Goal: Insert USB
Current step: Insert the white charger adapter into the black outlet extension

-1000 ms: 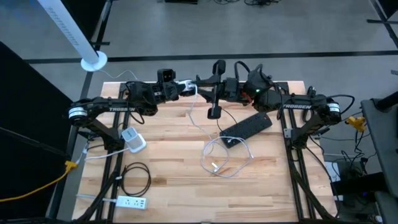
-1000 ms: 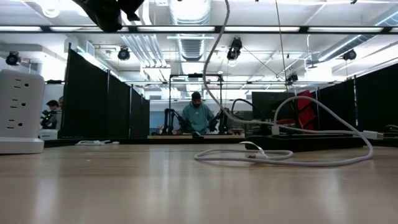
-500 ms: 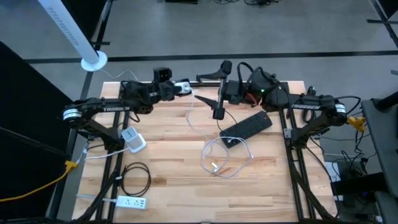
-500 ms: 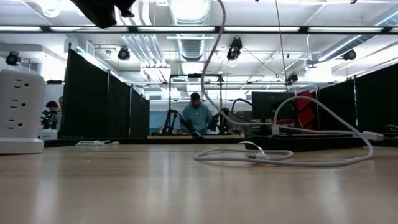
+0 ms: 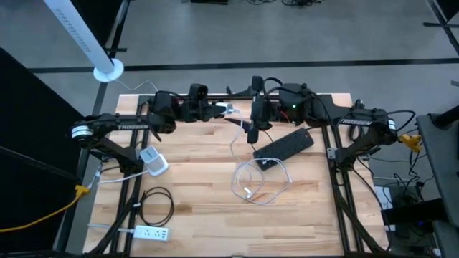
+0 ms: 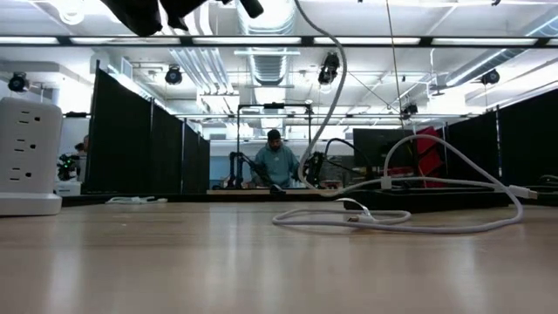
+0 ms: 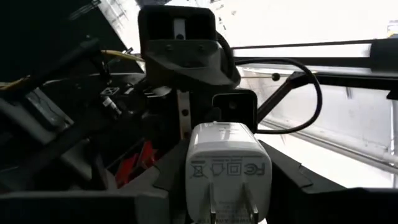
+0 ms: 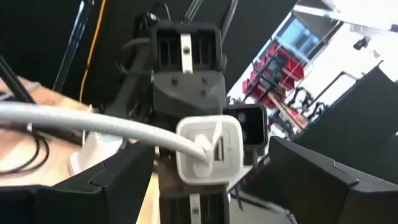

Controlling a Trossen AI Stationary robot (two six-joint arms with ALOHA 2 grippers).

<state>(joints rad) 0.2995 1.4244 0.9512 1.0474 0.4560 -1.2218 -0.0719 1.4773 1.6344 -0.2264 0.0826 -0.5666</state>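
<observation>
A white charger block [image 7: 227,171] hangs high over the table's far middle, with my left gripper [image 5: 224,110] shut on it. Its prongs face back toward the left wrist. Its other face [image 8: 208,149] points at my right gripper and carries the plug of a white USB cable. That cable [image 5: 233,140] droops to a loose coil [image 5: 262,179] lying on the wood. My right gripper [image 5: 247,115] stands open just right of the charger, facing it. Its fingers [image 8: 118,180] are spread wide and touch nothing. My left gripper pinches the charger's body by its two side walls [image 7: 193,186] between its two fingers. It comes from the table's left and slants a little upward. The charger is lifted clear of the table. The cable hangs slack from its far face.
A black power bar [image 5: 283,147] lies right of centre beside the cable coil. A white outlet cube [image 5: 153,161], a black cord loop [image 5: 154,204] and a white power strip [image 5: 152,232] sit at the left. A person [image 6: 276,161] is far beyond the table.
My right gripper has opened, let go at the charger's cable end, drawn back a little toward the table's right edge and rolled. My left gripper has tipped with the charger. The hanging cable has swung toward the right.
</observation>
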